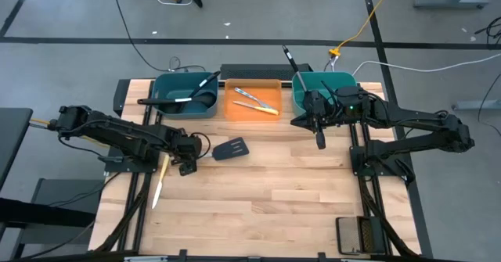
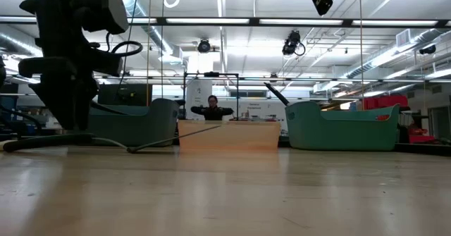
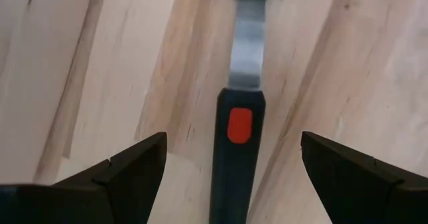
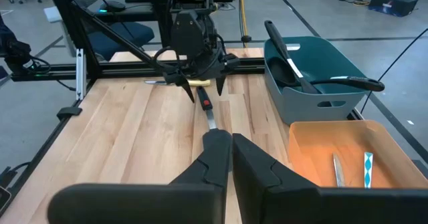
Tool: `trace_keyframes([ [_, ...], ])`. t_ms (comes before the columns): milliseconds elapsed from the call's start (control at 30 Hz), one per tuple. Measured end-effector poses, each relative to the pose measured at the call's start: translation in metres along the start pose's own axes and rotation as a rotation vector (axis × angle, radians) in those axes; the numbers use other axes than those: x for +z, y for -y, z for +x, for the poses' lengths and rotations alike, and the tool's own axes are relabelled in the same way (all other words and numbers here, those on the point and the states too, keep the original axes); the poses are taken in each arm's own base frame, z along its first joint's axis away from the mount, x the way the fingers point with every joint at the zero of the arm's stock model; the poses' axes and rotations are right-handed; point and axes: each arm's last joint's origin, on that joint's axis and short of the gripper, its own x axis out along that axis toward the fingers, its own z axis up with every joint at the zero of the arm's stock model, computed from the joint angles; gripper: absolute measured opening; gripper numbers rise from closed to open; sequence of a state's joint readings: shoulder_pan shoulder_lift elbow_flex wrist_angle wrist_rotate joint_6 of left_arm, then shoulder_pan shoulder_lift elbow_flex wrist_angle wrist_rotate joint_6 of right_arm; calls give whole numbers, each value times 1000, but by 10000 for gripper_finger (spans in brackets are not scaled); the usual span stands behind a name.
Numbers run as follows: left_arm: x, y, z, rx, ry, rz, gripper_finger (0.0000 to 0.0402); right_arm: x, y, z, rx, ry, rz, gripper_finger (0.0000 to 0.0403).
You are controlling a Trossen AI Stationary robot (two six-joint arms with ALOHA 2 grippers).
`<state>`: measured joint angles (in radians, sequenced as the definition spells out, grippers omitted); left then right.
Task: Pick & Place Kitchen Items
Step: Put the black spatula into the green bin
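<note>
Because the left gripper straddles only the dark handle end of the slotted spatula on the table, a pinch there could let the blade swing or slip free. Its fingers stand wide apart, holding nothing. Farther right, the right gripper hangs pressed together and empty near the right teal bin.

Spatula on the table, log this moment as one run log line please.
left gripper: open, straddling spatula handle on table, not gripping | right gripper: shut, empty, raised near right teal bin | phase: pre-grasp
</note>
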<state>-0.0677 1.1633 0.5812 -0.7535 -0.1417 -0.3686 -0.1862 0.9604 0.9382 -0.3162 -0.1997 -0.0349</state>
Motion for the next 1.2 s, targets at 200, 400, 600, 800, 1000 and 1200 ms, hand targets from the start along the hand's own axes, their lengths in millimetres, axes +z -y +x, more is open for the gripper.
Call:
trace_keyframes([
  [200,0,0,2,5,11,7,348,0,0,0,0,0,0,27],
  [400,-10,-2,13,-6,-8,-59,348,0,0,0,0,0,0,27],
  [600,-8,-2,13,34,24,-46,348,0,0,0,0,0,0,27],
  [800,-8,-2,13,36,27,-32,348,0,0,0,0,0,0,27],
  [1000,-7,-1,20,33,-12,-8,348,0,0,0,-1,0,0,27],
  [1200,-6,3,32,25,-80,23,348,0,0,0,0,0,0,27],
])
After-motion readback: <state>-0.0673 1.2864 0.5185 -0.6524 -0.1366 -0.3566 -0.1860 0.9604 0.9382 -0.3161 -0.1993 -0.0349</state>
